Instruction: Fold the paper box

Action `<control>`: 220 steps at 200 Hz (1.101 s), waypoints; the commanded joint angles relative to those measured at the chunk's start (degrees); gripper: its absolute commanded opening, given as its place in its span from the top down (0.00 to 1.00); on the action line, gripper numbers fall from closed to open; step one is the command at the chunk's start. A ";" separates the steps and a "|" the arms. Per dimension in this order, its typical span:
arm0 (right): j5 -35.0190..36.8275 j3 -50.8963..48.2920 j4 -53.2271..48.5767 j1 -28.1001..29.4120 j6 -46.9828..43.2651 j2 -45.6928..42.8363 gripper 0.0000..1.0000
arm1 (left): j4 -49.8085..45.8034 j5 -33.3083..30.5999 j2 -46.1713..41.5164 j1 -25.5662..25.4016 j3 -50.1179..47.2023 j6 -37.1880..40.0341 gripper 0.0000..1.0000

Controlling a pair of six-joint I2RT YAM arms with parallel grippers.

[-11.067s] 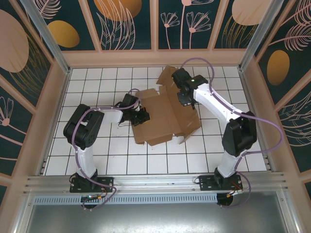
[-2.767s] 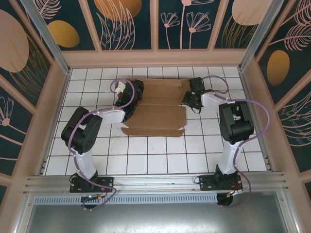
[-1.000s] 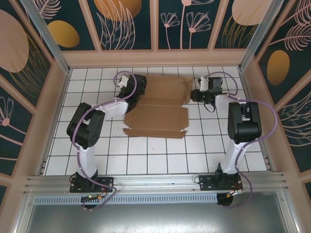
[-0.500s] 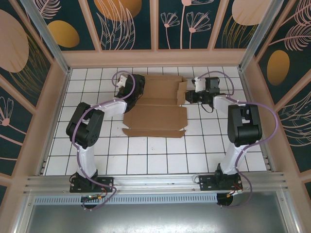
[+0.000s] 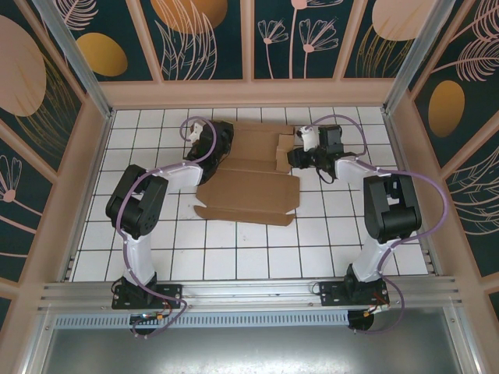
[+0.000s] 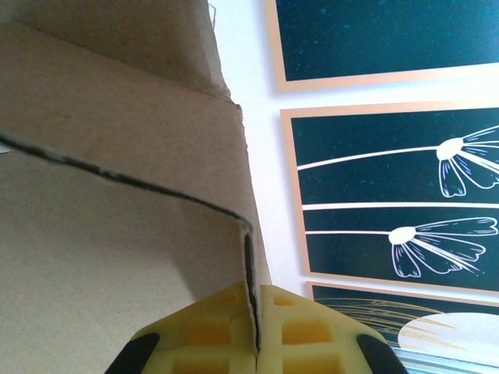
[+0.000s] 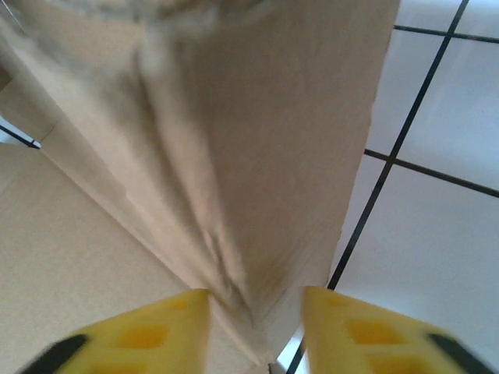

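The paper box [image 5: 249, 185] is a brown cardboard sheet with flaps, lying on the white tiled floor between the two arms. Its far panel is raised and its right end flap [image 5: 285, 146] is folded up and inward. My left gripper [image 5: 221, 146] is at the box's far left corner. In the left wrist view, my left gripper [image 6: 256, 294] has its yellow pads pressed together on a thin cardboard edge [image 6: 246, 257]. My right gripper [image 5: 291, 158] is at the right end flap. In the right wrist view, my right gripper [image 7: 256, 305] is open, with the flap [image 7: 257, 156] between its separated fingers.
A wooden frame with dark painted panels [image 5: 203, 39] walls in the tiled floor [image 5: 257, 249] at the back and both sides. An aluminium rail [image 5: 249, 292] runs along the near edge where both arm bases sit. Bare tiles lie in front of the box.
My right gripper has moved left, carrying the right end flap up and inward, and its jaws have parted. The left gripper stays shut at the far left corner.
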 commanded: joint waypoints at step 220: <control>14.97 1.57 3.66 3.51 -0.99 1.23 0.53 | -2.49 2.94 -0.70 -0.25 -0.93 -1.29 1.00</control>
